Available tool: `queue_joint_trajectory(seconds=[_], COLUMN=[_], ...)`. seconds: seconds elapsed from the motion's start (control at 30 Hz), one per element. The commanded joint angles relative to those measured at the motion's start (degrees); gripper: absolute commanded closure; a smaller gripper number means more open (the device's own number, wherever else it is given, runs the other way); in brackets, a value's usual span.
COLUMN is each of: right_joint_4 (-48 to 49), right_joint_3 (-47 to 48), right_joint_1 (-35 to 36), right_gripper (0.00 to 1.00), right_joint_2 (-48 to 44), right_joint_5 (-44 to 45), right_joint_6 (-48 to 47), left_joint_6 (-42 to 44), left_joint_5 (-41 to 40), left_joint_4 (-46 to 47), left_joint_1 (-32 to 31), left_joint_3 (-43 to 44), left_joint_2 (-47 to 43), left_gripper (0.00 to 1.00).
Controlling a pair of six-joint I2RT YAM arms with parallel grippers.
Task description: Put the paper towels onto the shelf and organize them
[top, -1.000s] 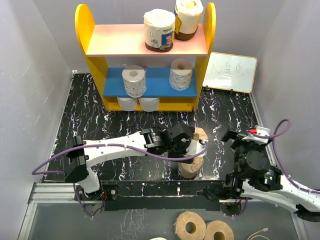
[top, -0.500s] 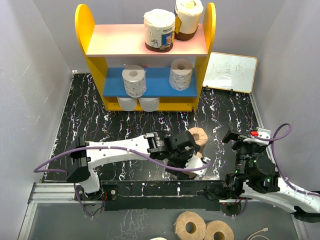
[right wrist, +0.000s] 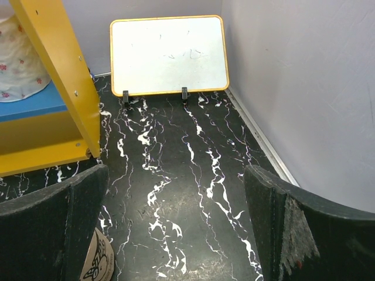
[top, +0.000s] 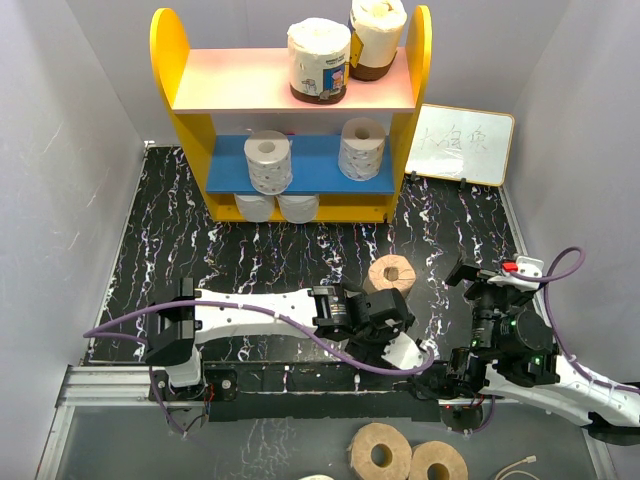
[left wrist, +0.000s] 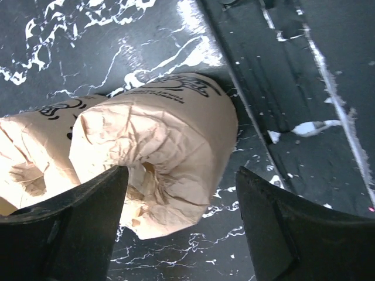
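The shelf (top: pixel 186 128) stands at the back. Two tan wrapped paper towels (top: pixel 319 60) sit on its pink board, two white ones (top: pixel 268 160) on the blue board, and two more white ones (top: pixel 277 207) beneath it. On the mat, one tan roll (top: pixel 392 272) stands on its end. My left gripper (top: pixel 390 345) covers a second tan roll near the front rail. In the left wrist view that roll (left wrist: pixel 170 146) lies between the open fingers of my left gripper (left wrist: pixel 181 175), with a gap on the right side. My right gripper (right wrist: pixel 176 234) is open over bare mat.
A small whiteboard (top: pixel 465 143) leans at the back right, also the whiteboard (right wrist: pixel 169 55) ahead of my right gripper. White walls close three sides. Two tan rings (top: pixel 380 455) lie below the front rail (top: pixel 300 378). A purple cable (top: pixel 250 315) hangs along the left arm.
My left arm has swung down toward the front rail and settled over the nearer tan roll, its jaws narrowing around it. The right arm shifted slightly, then held still.
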Motion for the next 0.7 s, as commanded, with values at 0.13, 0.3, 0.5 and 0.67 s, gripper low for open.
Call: queue_joint_trajectory(seconds=[0.13,0.3,0.5,0.67], right_joint_4=[2.3,2.2,2.2,2.2], right_joint_3=[0.0,0.0,0.0,0.0], right_joint_1=[0.3,0.4,0.4,0.4], right_gripper=[0.02,0.02,0.02,0.02], right_joint_2=[-2.3,-2.6,-2.7,-2.8], right_joint_5=[0.0,0.0,-0.1,0.1], right_joint_6=[-0.5,-0.6,-0.7,-0.7], left_joint_6=[-0.9,-3.3,-4.0,-5.2], left_joint_5=[-7.0,-8.3,-10.6,-8.7], left_joint_4=[6.8,7.0,7.9,6.3], left_joint_1=[0.1,0.1,0.1,0.1], left_joint_3=[-2.5,-2.8,-5.9,-6.3], left_joint_2=[0.4,0.0,-1.1,-0.9], left_gripper=[0.34,0.40,0.51,0.95])
